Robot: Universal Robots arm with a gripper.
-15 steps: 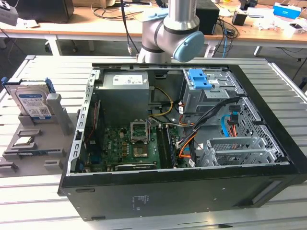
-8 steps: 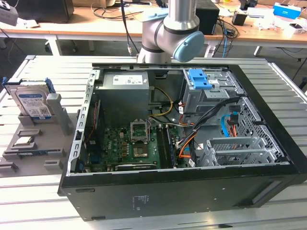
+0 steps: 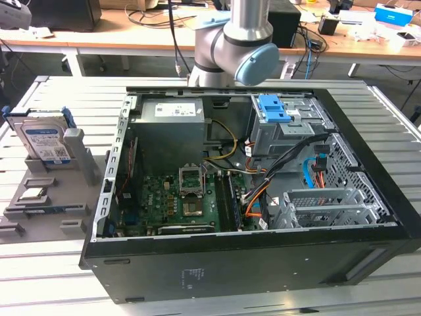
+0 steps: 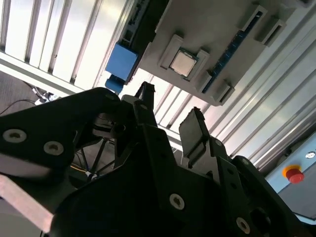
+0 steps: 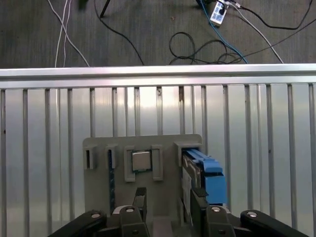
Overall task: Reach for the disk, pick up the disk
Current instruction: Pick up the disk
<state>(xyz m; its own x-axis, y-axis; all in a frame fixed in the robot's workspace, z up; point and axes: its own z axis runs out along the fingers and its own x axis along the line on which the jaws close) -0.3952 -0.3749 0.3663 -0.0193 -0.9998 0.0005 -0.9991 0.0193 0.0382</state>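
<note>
1 disk [image 3: 45, 141] standing in grey holder [image 3: 77, 157], 1 processor chip [image 5: 141, 160], 1 gripper [image 5: 169, 194] spread, empty

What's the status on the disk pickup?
Gripper open, empty. Disk upright in grey fixture, not yet gripped. Processor chip in neighbouring slot, apart from it; nothing in the way.

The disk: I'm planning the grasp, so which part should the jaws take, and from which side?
Take the disk by its free upper edge, with the jaws closing across its two flat faces, coming down from above. It stands on edge in the grey holder, whose slot covers its lower part.
</note>
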